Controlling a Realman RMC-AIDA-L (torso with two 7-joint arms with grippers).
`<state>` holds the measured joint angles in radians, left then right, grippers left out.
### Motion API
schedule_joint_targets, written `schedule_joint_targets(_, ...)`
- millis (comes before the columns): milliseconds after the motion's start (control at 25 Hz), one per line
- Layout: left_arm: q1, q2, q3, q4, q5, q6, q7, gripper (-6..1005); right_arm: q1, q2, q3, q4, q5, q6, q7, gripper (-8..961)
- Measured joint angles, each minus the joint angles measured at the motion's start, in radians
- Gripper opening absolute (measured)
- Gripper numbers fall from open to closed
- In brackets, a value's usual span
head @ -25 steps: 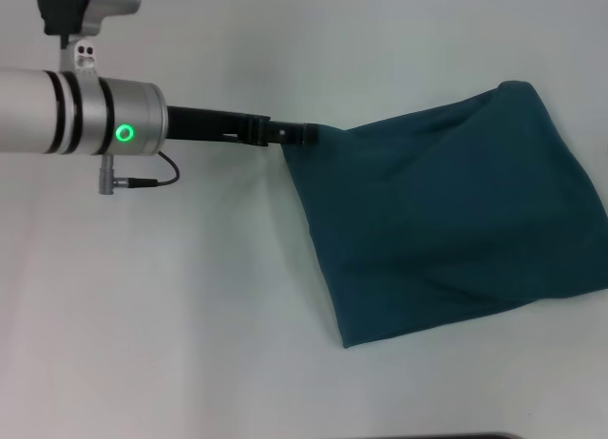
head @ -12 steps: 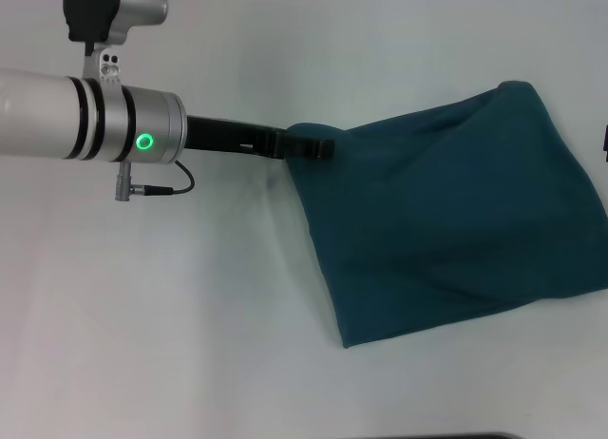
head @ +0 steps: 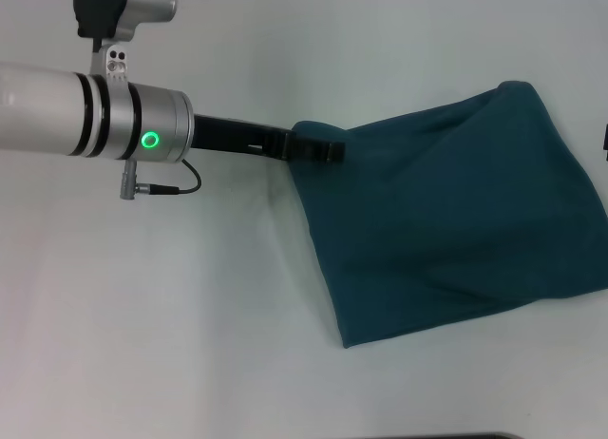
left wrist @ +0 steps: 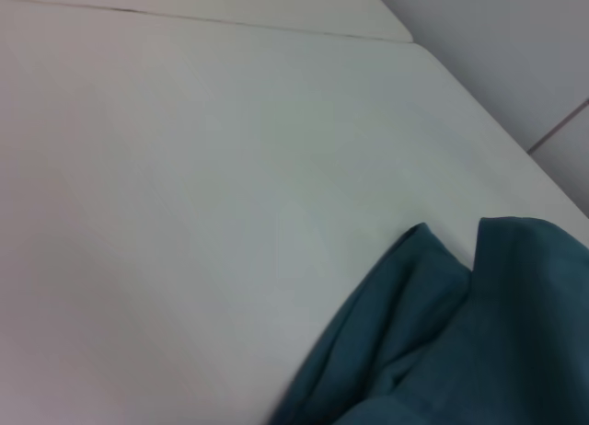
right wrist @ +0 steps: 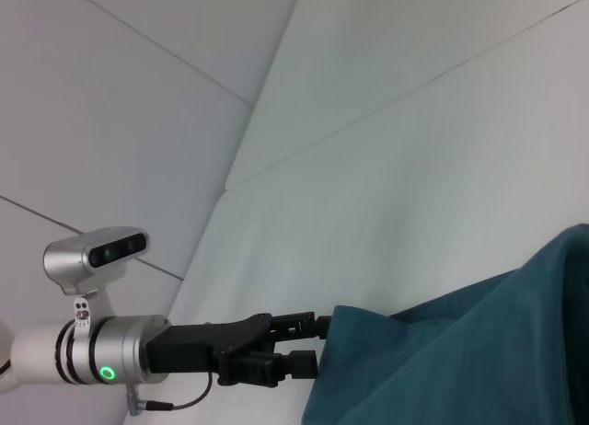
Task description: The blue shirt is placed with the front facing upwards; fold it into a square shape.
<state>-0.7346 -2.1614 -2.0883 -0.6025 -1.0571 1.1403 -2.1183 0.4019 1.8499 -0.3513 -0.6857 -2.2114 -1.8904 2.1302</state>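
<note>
The blue shirt point(head: 456, 220) lies folded into a rough four-sided shape on the right of the white table, with plain teal cloth facing up. My left gripper point(head: 331, 150) reaches in from the left at the shirt's upper left corner. The right wrist view shows that left gripper point(right wrist: 319, 346) open, its two black fingers point(right wrist: 299, 326) apart at the cloth's edge point(right wrist: 479, 351). A bunched corner of the shirt point(left wrist: 460, 351) fills the left wrist view's lower right. Of the right arm point(head: 605, 140), only a dark sliver shows at the head view's right edge; its gripper is out of view.
The white table point(head: 190, 315) stretches bare to the left of and below the shirt. A grey wall and floor seams point(right wrist: 138, 94) lie beyond the table's far edge. The shirt's right side runs up to the head view's right border.
My left arm has pushed rightward, so the gripper tip went from just touching the corner to reaching over the cloth. The corner has bunched slightly. A dark sliver appeared at the right edge.
</note>
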Motion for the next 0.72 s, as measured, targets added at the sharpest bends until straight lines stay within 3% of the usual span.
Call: schedule_joint_targets(720, -0.009, 0.001, 0.002, 0.003, 0.007, -0.024, 0.0, 944, 0.008, 0.0, -0.001, 0.003, -0.003, 0.013, 0.0, 776)
